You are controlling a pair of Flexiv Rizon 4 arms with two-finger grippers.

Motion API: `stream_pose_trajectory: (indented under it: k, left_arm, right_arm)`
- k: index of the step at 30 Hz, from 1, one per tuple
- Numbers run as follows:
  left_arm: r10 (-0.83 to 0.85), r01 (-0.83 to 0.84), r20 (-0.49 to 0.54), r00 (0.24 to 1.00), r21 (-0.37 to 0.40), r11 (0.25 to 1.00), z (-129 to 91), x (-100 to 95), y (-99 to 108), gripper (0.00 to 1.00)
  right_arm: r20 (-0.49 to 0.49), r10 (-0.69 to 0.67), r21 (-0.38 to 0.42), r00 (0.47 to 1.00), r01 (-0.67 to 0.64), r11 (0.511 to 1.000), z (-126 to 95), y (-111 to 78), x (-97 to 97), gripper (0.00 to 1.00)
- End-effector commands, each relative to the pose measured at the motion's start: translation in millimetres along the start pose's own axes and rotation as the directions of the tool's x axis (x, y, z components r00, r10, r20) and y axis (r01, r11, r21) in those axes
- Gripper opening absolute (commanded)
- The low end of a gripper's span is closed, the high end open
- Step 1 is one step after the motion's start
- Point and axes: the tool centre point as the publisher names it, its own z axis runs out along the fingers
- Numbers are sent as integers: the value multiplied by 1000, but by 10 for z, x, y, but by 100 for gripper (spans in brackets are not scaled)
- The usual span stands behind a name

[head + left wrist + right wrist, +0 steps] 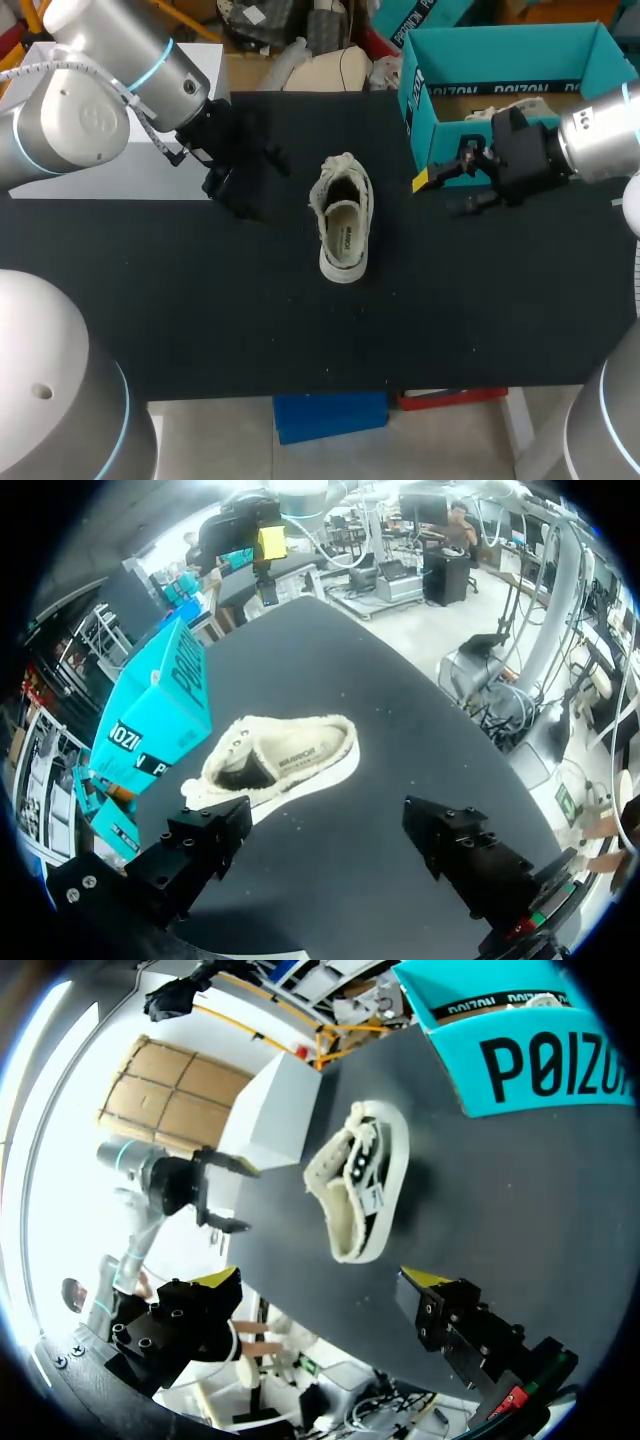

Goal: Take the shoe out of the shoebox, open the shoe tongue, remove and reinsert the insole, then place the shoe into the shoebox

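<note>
Black bench [200,300] holds one shoe [343,225], centre, upright, between left jaws and right jaws, both released and empty. One open teal shoebox [500,55] stands far right, something pale inside, unidentifiable.

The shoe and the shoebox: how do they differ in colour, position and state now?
Colour: the shoe is cream, the shoebox is teal. Position: the shoe lies near the middle of the black table, the shoebox stands at its far right corner. State: the shoe is outside, on its sole, opening up; the shoebox is open, with something pale inside. Both rest on the table; nothing grips either.
</note>
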Motion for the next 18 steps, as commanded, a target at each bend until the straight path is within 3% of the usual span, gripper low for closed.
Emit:
stream_pose_trajectory:
  k: [1, 3, 5, 7, 18]
  left_arm:
    - [6, -7, 11, 1000, 40, 999, -9, -22, -29, 100]
    - [-2, 2, 23, 1000, 40, 999, -8, -58, -24, 100]
    - [-33, 32, 13, 999, 92, 995, -18, -81, -3, 100]
    - [-30, 28, 23, 999, 67, 997, -34, -56, 2, 100]
    - [-184, 180, 74, 980, 57, 982, -327, 269, 341, 100]
  right_arm:
    - [2, 1, 1, 1000, -1, 1000, 3, 7, 4, 100]
    - [2, 1, 1, 1000, -1, 1000, 3, 7, 4, 100]
    - [2, 1, 1, 1000, -1, 1000, 3, 7, 4, 100]
    - [2, 1, 1, 1000, -1, 1000, 3, 7, 4, 100]
    - [2, 1, 1, 1000, -1, 1000, 3, 7, 4, 100]
